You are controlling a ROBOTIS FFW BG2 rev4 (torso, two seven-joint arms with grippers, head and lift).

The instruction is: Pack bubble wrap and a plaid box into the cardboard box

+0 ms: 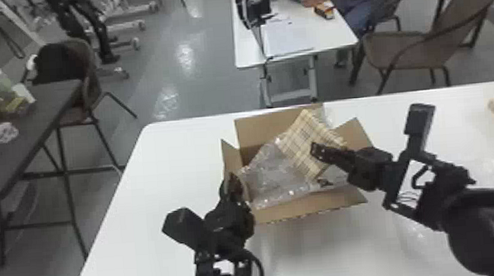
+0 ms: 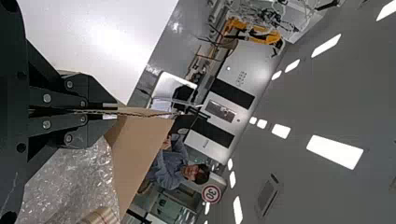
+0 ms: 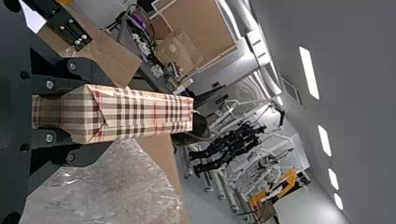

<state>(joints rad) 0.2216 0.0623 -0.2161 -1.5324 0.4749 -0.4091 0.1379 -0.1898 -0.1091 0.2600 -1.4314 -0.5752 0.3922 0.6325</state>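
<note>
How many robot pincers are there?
2: the left black two-fingered pincer grips a brown cardboard box flap; the right pincer holds the beige plaid rectangular box.

My left gripper [image 1: 233, 183] pinches a cardboard flap [image 2: 142, 151] by its edge, bubble wrap [image 2: 70, 186] and part of the plaid box [image 2: 100, 217] to one side, white table [image 2: 98, 42] on the other.

Ceiling lamps [image 2: 335, 151]: glaring white against a dim grey ceiling [image 2: 317, 93]
Floor [image 1: 149, 59]: bright patches of reflected light
White table [image 1: 139, 217]: brightly lit, softly shadowed in front of the cardboard box [image 1: 305, 210]
Bubble wrap [image 1: 275, 175]: scattered small glints
</note>
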